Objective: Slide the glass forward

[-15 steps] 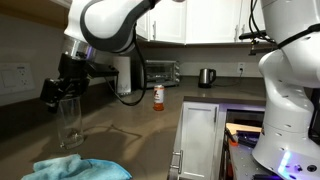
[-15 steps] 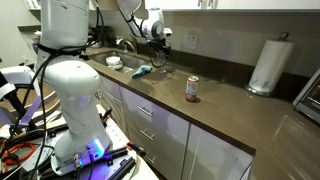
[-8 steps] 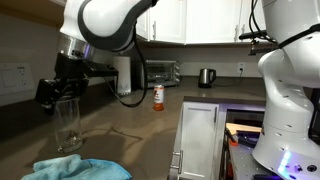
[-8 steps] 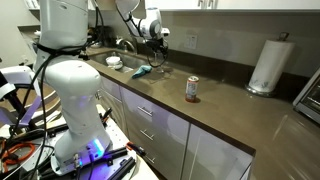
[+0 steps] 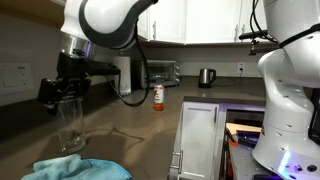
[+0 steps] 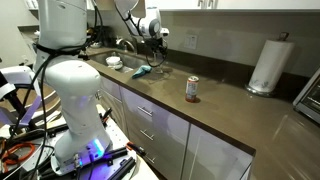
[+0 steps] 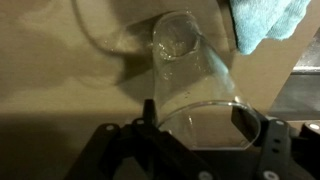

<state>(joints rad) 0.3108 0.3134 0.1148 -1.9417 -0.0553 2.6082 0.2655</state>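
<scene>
**A:** Quick, left to right. What's at the far left?
**B:** Glass (image 5: 70, 128), upright on the counter (image 5: 140, 130) in an exterior view. Gripper (image 5: 66, 96) sits right over its rim.

**A:** Hand state?
**B:** Pinching the glass. In the wrist view the rim sits between the two fingers (image 7: 149, 118), and both look pressed against the wall.

**A:** Next over?
**B:** Blue cloth (image 5: 82, 168), just in front of the glass. It's near, not touching as far as I can tell. Then the can (image 5: 157, 96) mid-counter, well apart. Kettle (image 5: 206, 77) at the back, further right.

**A:** Progress?
**B:** My read is that the grasp is done and the slide isn't finished, maybe not begun. The glass stands beside the cloth with bare counter beyond it. What's left is to push it along, then let go. I can't settle which way counts as forward from here.

**A:** Anything hidden?
**B:** Plenty.
- The glass is clear, so its edges are faint against the tan counter in the wrist view.
- The gripper body is cut off at the bottom of that view, and the cloth is clipped by the top corner.
- In an exterior view the gripper (image 6: 157, 38) is tiny at the far end, and I can only just pick out the glass under it.
- I can't tell whether the base is flat on the counter or slightly lifted.
</scene>
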